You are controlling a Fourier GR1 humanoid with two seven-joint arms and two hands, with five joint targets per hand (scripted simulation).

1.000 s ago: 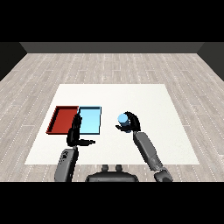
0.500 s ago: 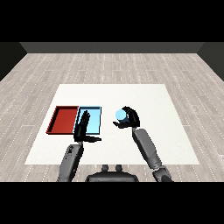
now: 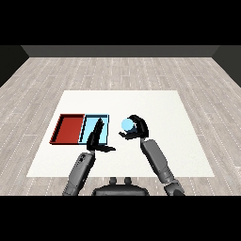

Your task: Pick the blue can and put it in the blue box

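The blue can (image 3: 127, 124) is held above the white table, a little to the right of the light blue tray (image 3: 104, 124). My right hand (image 3: 137, 128) is curled round the can from its right side. My left hand (image 3: 96, 137) lies over the near part of the blue tray with its fingers straight and its thumb stuck out to the right. It holds nothing. The red tray (image 3: 68, 129) lies against the blue tray's left side.
The white table (image 3: 155, 108) stretches well past the trays to the right and to the back. Around it is a grey plank floor (image 3: 42, 80).
My right hand has carried the blue can leftward, closer to the blue tray. My left hand has shifted slightly right and forward over the blue tray.
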